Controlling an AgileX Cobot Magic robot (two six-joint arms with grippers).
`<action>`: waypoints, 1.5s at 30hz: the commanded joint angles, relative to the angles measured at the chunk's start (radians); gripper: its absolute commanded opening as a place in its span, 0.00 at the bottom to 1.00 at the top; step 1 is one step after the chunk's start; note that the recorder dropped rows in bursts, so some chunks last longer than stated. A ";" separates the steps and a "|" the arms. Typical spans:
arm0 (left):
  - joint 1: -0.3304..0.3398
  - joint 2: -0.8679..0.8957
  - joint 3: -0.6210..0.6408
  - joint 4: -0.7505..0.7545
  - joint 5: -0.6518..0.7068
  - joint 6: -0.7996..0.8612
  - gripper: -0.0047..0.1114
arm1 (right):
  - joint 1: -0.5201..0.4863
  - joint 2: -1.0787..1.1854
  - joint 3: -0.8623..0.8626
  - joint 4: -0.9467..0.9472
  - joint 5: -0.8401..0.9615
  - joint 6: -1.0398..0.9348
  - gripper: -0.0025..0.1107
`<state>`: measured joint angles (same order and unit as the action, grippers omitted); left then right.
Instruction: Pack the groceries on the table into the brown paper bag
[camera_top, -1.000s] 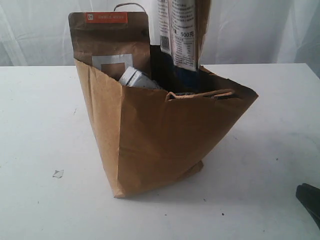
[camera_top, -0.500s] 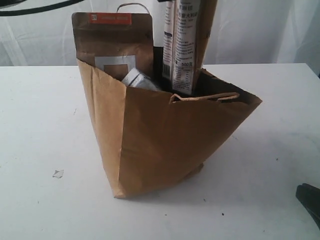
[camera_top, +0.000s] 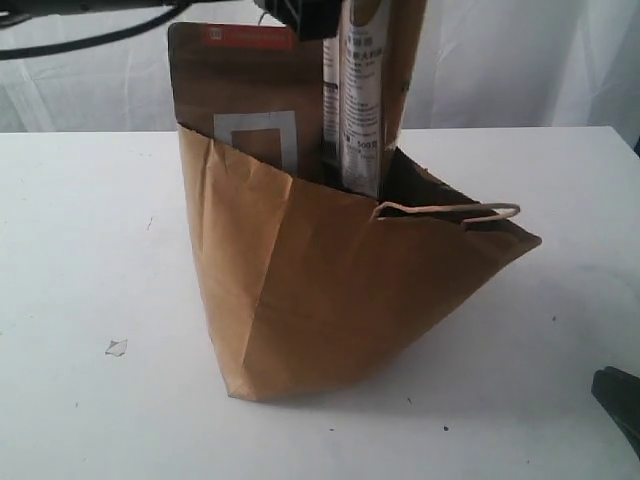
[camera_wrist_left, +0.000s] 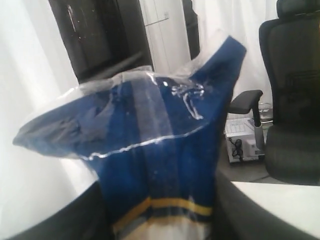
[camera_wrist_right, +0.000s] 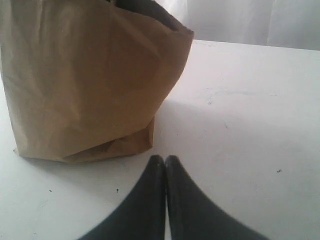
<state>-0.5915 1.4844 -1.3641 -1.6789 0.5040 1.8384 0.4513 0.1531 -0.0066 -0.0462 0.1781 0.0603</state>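
Note:
The brown paper bag stands open on the white table, leaning to the right. A brown windowed pouch with an orange label sticks up from its left side. Beside it the long dark-blue noodle packet stands upright with its lower end inside the bag. My left gripper is shut on the packet's top; in the left wrist view the packet fills the space between the dark fingers. My right gripper is shut and empty, low over the table to the right of the bag.
A small paper scrap lies on the table left of the bag. The bag's loop handle hangs over its near rim. A white curtain backs the table. An office chair stands beyond the table.
The noodle packet has sunk lower into the bag. The bag and the pouch have shifted right, and the left arm has come into view at the top. The right gripper has not moved.

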 joint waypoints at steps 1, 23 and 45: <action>0.052 -0.062 -0.011 -0.066 0.021 -0.047 0.04 | -0.004 -0.005 0.007 -0.002 -0.006 0.005 0.02; 0.114 -0.187 0.286 0.055 -0.099 -0.169 0.18 | -0.004 -0.005 0.007 -0.002 0.000 0.005 0.02; 0.114 -0.268 0.353 0.064 -0.305 -0.286 0.59 | -0.004 -0.005 0.007 -0.002 0.000 0.005 0.02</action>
<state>-0.4787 1.2357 -1.0425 -1.5945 0.2257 1.5769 0.4513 0.1531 -0.0066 -0.0462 0.1831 0.0623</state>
